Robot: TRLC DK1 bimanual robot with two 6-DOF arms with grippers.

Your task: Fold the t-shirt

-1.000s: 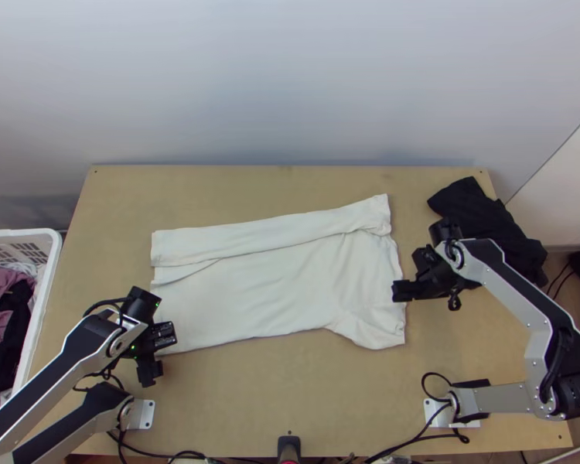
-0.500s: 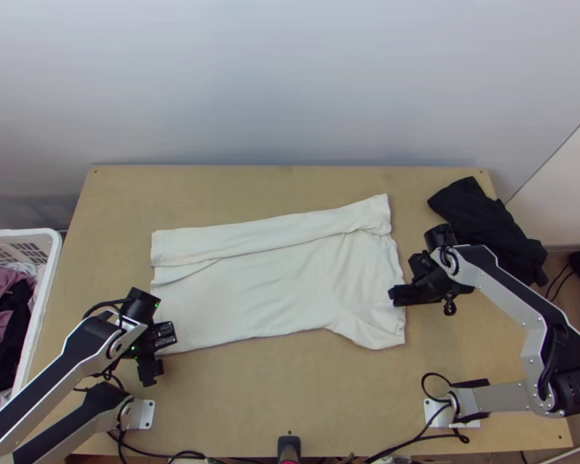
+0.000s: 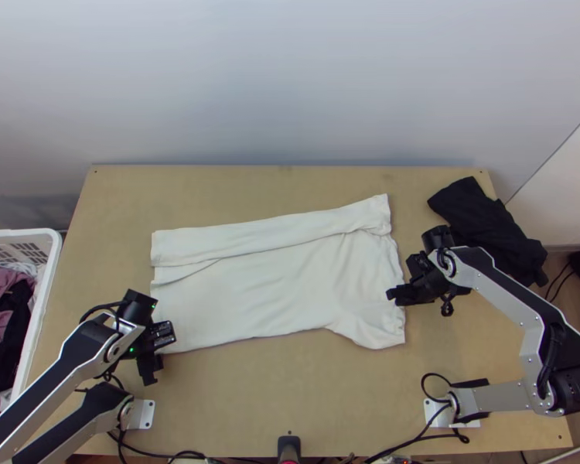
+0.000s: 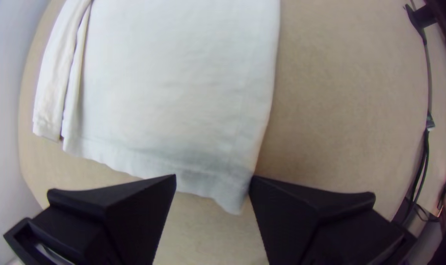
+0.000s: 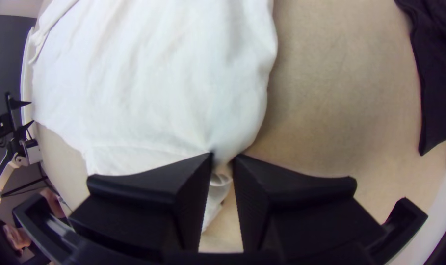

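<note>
Across the middle of the table (image 3: 290,402), with twelve o'clock at its far edge, lies the white t-shirt (image 3: 282,286), mostly spread, a long strip (image 3: 267,240) folded over along its twelve o'clock side. Between eight and nine, the left gripper (image 3: 158,353) stands wide, a hem corner (image 4: 232,196) lying between its fingers. Toward three, the right gripper (image 3: 390,295) is narrow, pinching a gathered bit of the shirt's edge. Black cloth (image 3: 487,224) sits at two, a white basket (image 3: 54,263) of laundry at nine
</note>
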